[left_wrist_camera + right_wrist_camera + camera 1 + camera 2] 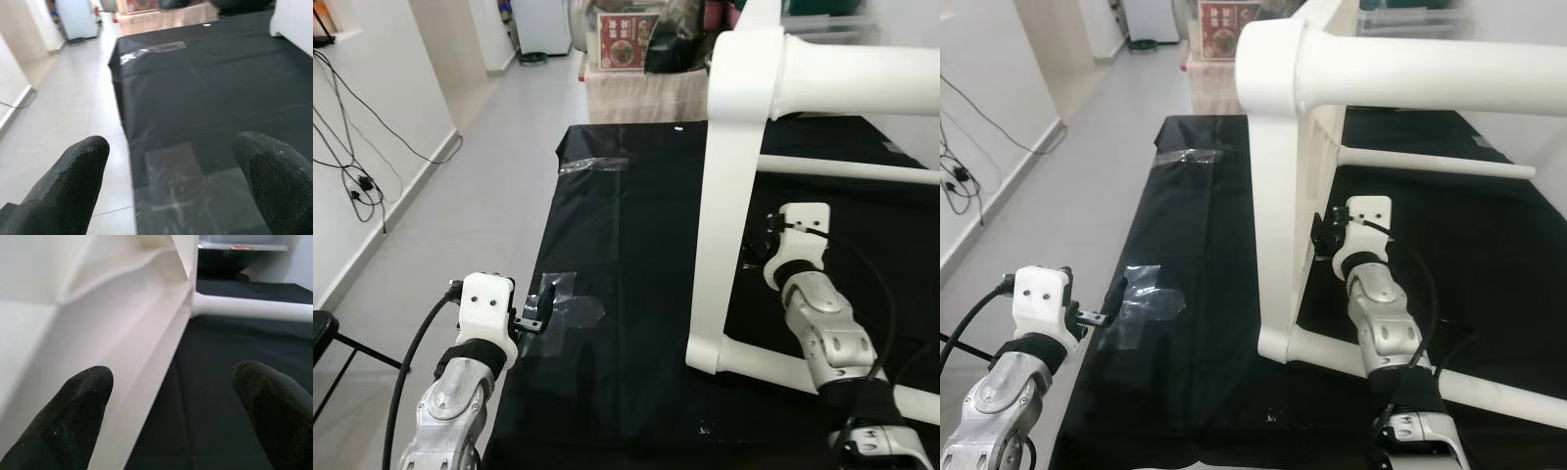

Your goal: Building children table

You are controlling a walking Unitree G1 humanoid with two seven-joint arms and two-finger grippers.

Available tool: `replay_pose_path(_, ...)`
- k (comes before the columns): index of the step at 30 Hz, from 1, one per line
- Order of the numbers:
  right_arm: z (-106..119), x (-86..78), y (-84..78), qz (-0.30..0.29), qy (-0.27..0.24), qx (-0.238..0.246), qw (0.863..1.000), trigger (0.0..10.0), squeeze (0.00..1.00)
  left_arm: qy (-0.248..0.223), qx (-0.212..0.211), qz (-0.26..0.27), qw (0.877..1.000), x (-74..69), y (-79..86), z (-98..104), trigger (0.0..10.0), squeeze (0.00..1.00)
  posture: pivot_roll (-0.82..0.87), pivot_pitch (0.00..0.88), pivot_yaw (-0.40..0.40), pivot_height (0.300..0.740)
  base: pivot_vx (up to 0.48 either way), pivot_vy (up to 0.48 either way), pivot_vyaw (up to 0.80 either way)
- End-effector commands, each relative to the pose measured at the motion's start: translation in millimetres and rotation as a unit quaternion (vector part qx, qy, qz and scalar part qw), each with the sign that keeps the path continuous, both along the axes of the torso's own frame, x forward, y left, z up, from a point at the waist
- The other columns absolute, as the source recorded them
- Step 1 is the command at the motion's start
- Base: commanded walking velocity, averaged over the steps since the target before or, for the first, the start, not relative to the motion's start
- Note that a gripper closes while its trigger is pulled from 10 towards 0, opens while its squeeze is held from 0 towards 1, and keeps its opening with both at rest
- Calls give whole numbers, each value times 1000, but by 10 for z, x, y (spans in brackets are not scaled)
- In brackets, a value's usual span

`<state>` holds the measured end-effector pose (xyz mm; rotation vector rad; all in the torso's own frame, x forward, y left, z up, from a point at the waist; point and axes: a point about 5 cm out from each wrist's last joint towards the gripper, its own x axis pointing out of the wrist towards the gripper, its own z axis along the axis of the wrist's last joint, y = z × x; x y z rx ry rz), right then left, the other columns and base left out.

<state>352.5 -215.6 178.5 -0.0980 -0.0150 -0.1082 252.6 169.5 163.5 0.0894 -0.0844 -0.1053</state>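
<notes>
A white children's table [729, 186] lies on its side on a black-covered worktable [626, 225], its top panel standing on edge. A thick white leg [842, 73] sticks out to the right at the top. Below it run a farther leg [847, 169] and another leg [773, 367] along the cover. My right gripper [756, 245] is open, close to the panel's underside [98, 333], with nothing between its fingers [83, 396]. My left gripper [540, 308] hovers open over the worktable's near left edge, its fingers [83, 161] apart and holding nothing.
Patches of clear tape [576, 309] hold the black cover down near the left gripper and further back [595, 164]. Grey floor [480, 196] runs along the left, with cables [352, 157] on the wall. Boxes [626, 41] stand beyond the far end. A dark stool [325, 333] is at the lower left.
</notes>
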Motion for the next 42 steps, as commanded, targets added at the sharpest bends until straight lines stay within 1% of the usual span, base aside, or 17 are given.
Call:
replay_pose_path(1, -70, 19, -26, -26, 21, -5, 999, 10000, 0, -15, 5, -18, 1000, 64, 18, 128, 10000, 0, 20, 143, -3, 740, 0, 0, 0)
replay_pose_path(3, -95, 26, -36, -40, 30, -6, 999, 10000, 0, -34, 12, -27, 999, 166, 55, 272, 10000, 0, 22, 156, 1, 740, 0, 0, 0)
replay_pose_path(5, -97, 30, -30, -39, 31, -6, 999, 10000, 0, -42, 16, -29, 999, 204, 72, 327, 10000, 0, 22, 156, 1, 740, 0, 0, 0)
replay_pose_path(7, -86, 35, -10, -39, 30, -2, 999, 10000, 0, -69, 15, -40, 997, 336, 145, 542, 10000, 0, 24, 176, 2, 740, 0, 0, 0)
replay_pose_path(11, -88, 37, -6, -42, 31, 0, 999, 10000, 0, -84, 7, -60, 995, 418, 166, 692, 10000, 0, 26, 182, 2, 740, 0, 0, 0)
replay_pose_path(13, -93, 36, -11, -46, 33, -1, 998, 10000, 0, -90, 4, -78, 993, 456, 150, 757, 10000, 0, 27, 187, 3, 740, 0, 0, 0)
replay_pose_path(16, -136, 65, -47, -74, 51, -16, 996, 10000, 0, -107, -9, -135, 985, 626, 45, 963, 10000, 0, 19, 206, 13, 740, 0, 0, 0)
replay_pose_path(17, -136, 65, -47, -74, 51, -16, 996, 10000, 0, -107, -9, -135, 985, 626, 45, 963, 10000, 0, 19, 206, 13, 740, 0, 0, 0)
replay_pose_path(19, -157, 115, -70, -97, 64, -24, 993, 10000, 0, -112, -20, -158, 981, 735, -41, 1061, 10000, 0, 17, 233, 20, 740, 0, 0, 0)
replay_pose_path(26, -159, 201, -35, -113, 73, -28, 990, 10000, 0, -102, -60, -168, 979, 835, -96, 1084, 10000, 0, 12, 275, 27, 740, 0, 0, 0)
replay_pose_path(29, -93, 276, 35, -110, 66, -30, 991, 10000, 0, -82, -112, -204, 969, 889, -178, 1078, 10000, 0, 11, 326, 33, 740, 0, 0, 0)
replay_pose_path(31, -5, 325, 53, -108, 55, -27, 992, 10000, 0, -72, -127, -243, 959, 940, -245, 1082, 10000, 0, 0, 343, 35, 740, 0, 0, 0)
replay_pose_path(33, 71, 356, 58, -110, 46, -22, 993, 10000, 0, -68, -132, -275, 950, 983, -303, 1096, 10000, 0, -8, 357, 36, 740, 0, 0, 0)
replay_pose_path(34, 71, 356, 58, -110, 46, -22, 993, 10000, 0, -68, -132, -275, 950, 983, -303, 1096, 10000, 0, -8, 357, 36, 740, 0, 0, 0)
replay_pose_path(38, 148, 382, 60, -115, 35, -15, 993, 10000, 0, -69, -147, -309, 937, 1057, -388, 1151, 10000, 0, -19, 373, 34, 740, 0, 0, 0)
replay_pose_path(40, 194, 402, 86, -117, 26, -7, 993, 10000, 0, -68, -142, -325, 932, 1184, -501, 1194, 10000, 0, -34, 390, 38, 740, 0, 0, 0)
replay_pose_path(42, 236, 412, 120, -115, 16, 1, 993, 10000, 0, -69, -131, -328, 933, 1287, -601, 1240, 10000, 0, -45, 398, 45, 740, 0, 0, 0)
